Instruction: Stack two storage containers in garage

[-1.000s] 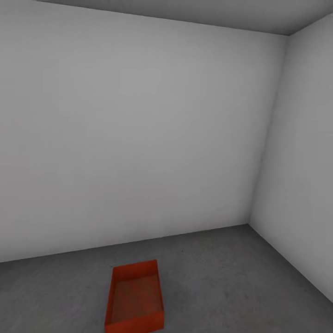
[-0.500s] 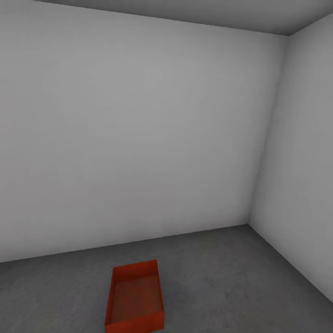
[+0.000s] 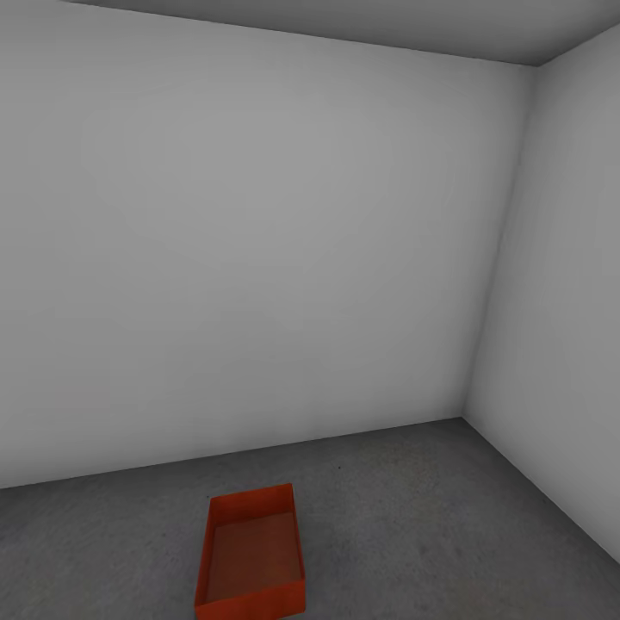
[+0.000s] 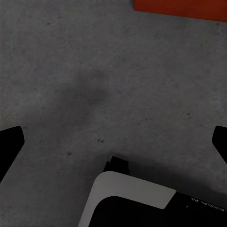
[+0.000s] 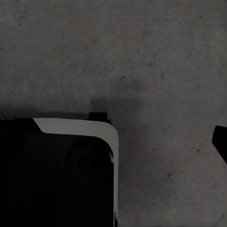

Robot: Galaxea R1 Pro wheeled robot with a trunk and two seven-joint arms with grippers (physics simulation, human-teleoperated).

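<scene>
grey floor (image 3: 448, 534) bears one storage container (image 3: 251, 555), long axis toward the wall (image 3: 258, 258); left jaws apart, right unclear.

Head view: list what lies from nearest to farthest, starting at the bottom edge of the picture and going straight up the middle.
Storage container → bare stretch of dark grey floor → white back wall → ceiling.

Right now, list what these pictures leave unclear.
- Storage container, head view: near end cut by the lower edge; one shows, or two nested, cannot tell.
- Left gripper, left wrist view: fingers cut off at the side edges.
- Right gripper, right wrist view: one fingertip shows; state unclear.
</scene>
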